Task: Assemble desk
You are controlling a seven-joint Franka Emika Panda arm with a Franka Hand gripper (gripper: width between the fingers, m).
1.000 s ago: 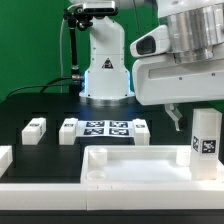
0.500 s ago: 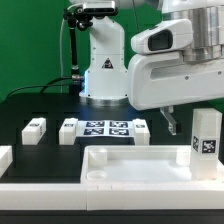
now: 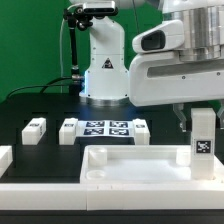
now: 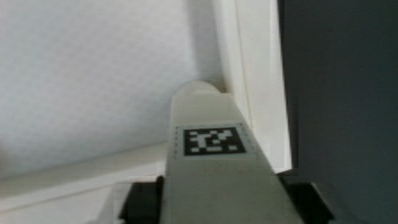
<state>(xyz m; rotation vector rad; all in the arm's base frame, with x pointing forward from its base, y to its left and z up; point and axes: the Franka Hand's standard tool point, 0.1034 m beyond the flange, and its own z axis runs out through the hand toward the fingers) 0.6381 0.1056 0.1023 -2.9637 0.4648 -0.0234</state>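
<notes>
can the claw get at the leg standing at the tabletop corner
Probably yes: the claw straddles the upright leg, fingers close against both its sides, and the leg shows between them in the wrist view.

tabletop (image 3: 100, 153): smooth white plastic | leg (image 3: 203, 128): matt white plastic | table (image 3: 30, 104): matt black

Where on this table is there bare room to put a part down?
At the exterior view's left, bare black table between the loose leg, the rail and the tabletop. Crowded around the marker board and where the gripper clamps the upright leg.
</notes>
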